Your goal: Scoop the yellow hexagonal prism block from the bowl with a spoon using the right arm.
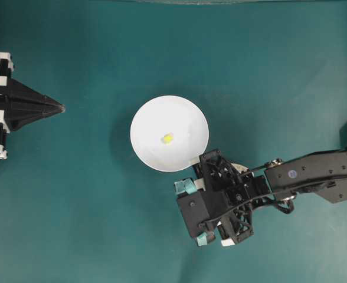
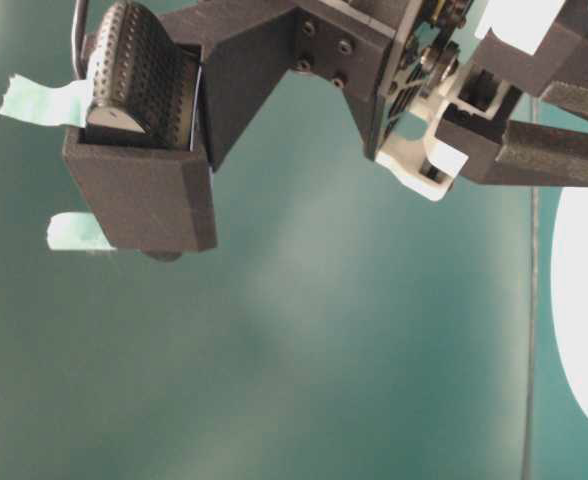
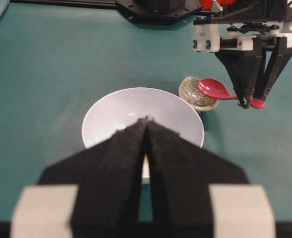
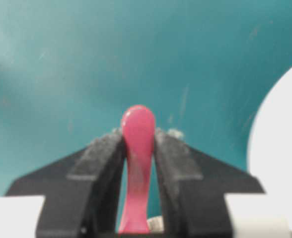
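The yellow hexagonal prism block point(image 1: 167, 138) lies loose near the middle of the bowl point(image 1: 156, 118), untouched. The bowl sits just up and to the left of my right gripper point(image 3: 251, 102) in the overhead view, close enough that its rim shows at the right edge of the right wrist view.

The spoon point(image 3: 220, 91) is the item in hand. In the left wrist view its scoop rests on the speckled spoon rest point(image 3: 191, 94) just beside the bowl, and its handle runs out to the right gripper's fingertips. The right wrist view confirms the grip: both fingers point(image 4: 101, 158) are clamped against the pink-red handle, whose rounded end pokes out past the tips. The hold is near the handle's end, so leverage over the scoop will be weak.

The left gripper point(image 3: 146, 130) is parked well apart on the far side of the bowl from the right one, fingers pressed together on nothing.

Whether the scoop has left the rest I cannot say for certain (the only view of it is distant and oblique).

To do this step well, I would lift the spoon straight off the rest, keep the grip firm so that the handle does not pivot, carry the scoop over the near rim, then lower it beside the block, not on it.
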